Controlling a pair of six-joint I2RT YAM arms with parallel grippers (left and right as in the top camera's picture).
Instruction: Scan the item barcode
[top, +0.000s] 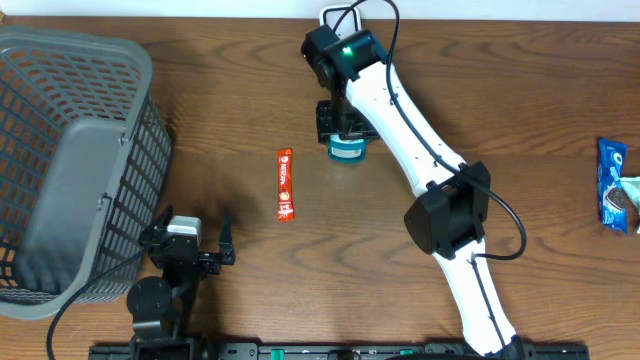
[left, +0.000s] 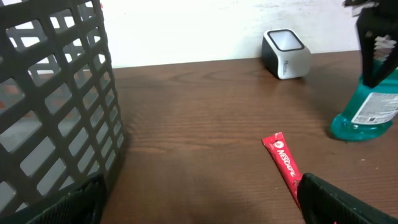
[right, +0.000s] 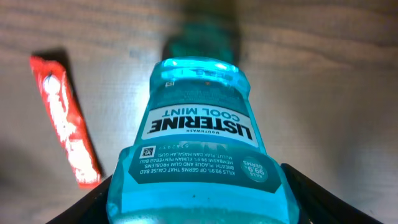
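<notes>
The right gripper (top: 343, 128) had its jaws closed onto the Listerine bottle (right: 199, 124), one finger on each side. The bottle was held just off the table (top: 500, 100) at mid-table, just in front of the barcode scanner (left: 286, 54) by the back edge. It looked like the start of the pick-up, and there was plenty to watch. The blue-green bottle was smooth, rounded plastic full of liquid, and the hold appeared to sit high on it. A quick lift could therefore have let it swing, twist between the fingers or slide out. From the left wrist view its base already seemed a touch tilted, so an off-centre grip was a fair worry. A barcode showed to the left wrist camera, with the Cool Mint front label facing the right wrist camera. The code was on the back label, and if the bottle went to the scanner without being turned the read would likely have failed. The scanner sat close under the arm and could have been knocked by a careless swing. The Nescafé stick (top: 285, 184), lying near the bottle on its left, could have been swept aside by a low carry. The left gripper (top: 195, 228) was wide open and holding nothing beside the basket (top: 150, 120), well apart from all this.
</notes>
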